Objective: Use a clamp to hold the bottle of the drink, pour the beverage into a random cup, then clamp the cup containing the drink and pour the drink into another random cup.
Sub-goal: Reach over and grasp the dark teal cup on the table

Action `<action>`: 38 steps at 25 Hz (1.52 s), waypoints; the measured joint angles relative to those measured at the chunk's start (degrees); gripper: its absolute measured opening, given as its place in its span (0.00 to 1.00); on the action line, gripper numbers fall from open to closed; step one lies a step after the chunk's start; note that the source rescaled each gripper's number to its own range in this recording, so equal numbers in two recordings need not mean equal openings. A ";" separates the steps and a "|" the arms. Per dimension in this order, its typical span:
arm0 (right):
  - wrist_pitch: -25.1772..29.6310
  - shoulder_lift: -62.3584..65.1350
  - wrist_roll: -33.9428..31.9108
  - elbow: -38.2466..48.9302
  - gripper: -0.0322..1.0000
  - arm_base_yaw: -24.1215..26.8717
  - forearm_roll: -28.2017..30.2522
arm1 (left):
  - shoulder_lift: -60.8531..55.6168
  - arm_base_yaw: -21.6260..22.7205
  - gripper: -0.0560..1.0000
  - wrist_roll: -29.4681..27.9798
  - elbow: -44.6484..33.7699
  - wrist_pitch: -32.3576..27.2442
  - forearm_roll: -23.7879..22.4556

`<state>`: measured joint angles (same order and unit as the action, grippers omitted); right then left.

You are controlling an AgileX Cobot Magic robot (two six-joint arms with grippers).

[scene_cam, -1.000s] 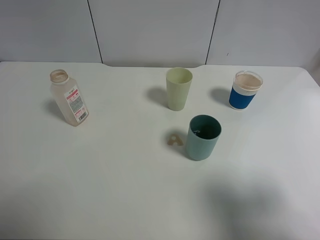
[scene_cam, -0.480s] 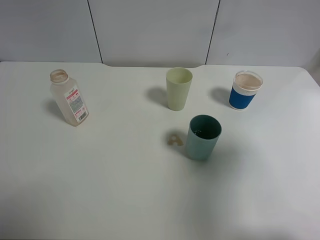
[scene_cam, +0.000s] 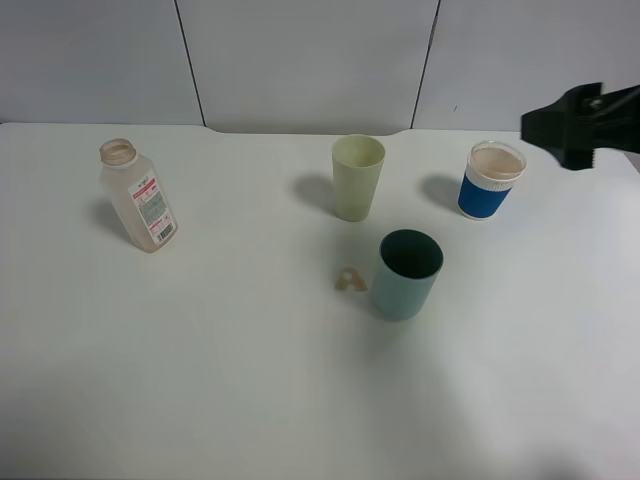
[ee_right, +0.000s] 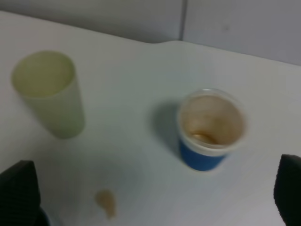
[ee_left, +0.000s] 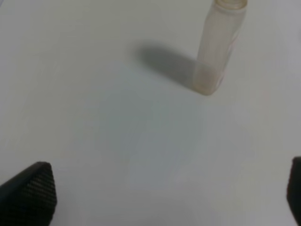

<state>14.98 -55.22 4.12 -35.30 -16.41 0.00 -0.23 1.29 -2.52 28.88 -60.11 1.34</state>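
White tabletop (scene_cam: 250,390) underlies the right gripper (scene_cam: 562,126), hovering, jaws spread.

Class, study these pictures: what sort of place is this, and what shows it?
Probably a robot test bench in a lab: a plain white table before grey wall panels, and a black tool hanging over it.

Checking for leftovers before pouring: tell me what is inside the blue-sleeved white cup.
The right wrist view looks into the blue-sleeved cup: brown-stained inner walls and a small amber patch low down. Blur hides whether that is liquid or residue.
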 joint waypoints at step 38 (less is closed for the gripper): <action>-32.27 -10.31 0.05 22.98 1.00 -18.54 -2.28 | 0.00 0.00 1.00 0.00 0.00 0.00 0.00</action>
<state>-17.29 -65.53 4.16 -12.32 -34.95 -2.28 -0.23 1.29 -2.52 28.88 -60.11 1.34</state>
